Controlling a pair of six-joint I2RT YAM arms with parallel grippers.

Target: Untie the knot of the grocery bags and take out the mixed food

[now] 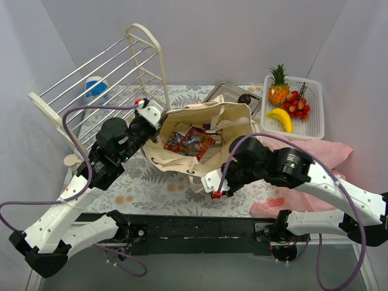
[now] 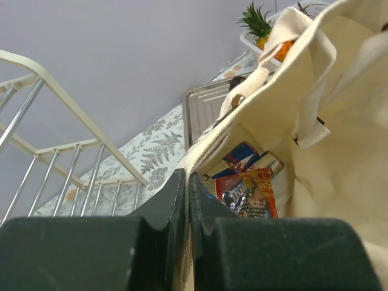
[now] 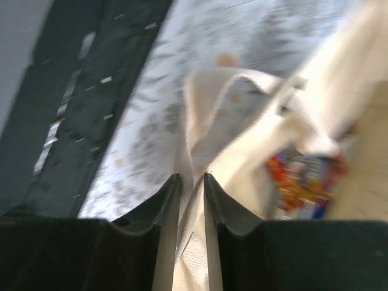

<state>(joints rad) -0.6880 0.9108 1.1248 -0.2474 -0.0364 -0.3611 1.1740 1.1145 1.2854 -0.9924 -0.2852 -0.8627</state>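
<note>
- Found the beige canvas tote (image 1: 236, 121) pinched at its rim by the left arm only, with its mouth spread wide at mid-table on the floral tablecloth (image 1: 151, 188).
- Saw the left gripper (image 1: 153, 115) clamped tight on the far-left rim; in the left wrist view, found its fingers (image 2: 160, 209) pressed together with only cloth between.
- Saw the right gripper (image 1: 209, 180) moving by the near rim, not yet gripping it; in the blurred right wrist view, made out a fold of cloth by its fingers (image 3: 154, 206), set close with only a narrow gap.
- Spotted shiny red-edged snack packets (image 1: 189, 142) lying on the tote's floor, with a blue drink can (image 2: 242, 154) just beyond them.
- Noted the pink plastic bag (image 1: 315, 151) crumpled at the right of the table, right of the tote and partly under the right arm.
- Found the pineapple (image 1: 278, 88), banana (image 1: 280, 118) and red fruits (image 1: 297, 103) lying together in the white slotted basket (image 1: 318, 115) at the far right.
- Noted a metal tray (image 1: 227, 92) just beyond the tote.
- Noted a wire rack (image 1: 109, 66) tilted at the far left, with a blue-and-white tub (image 1: 96, 88) behind its bars.
</note>
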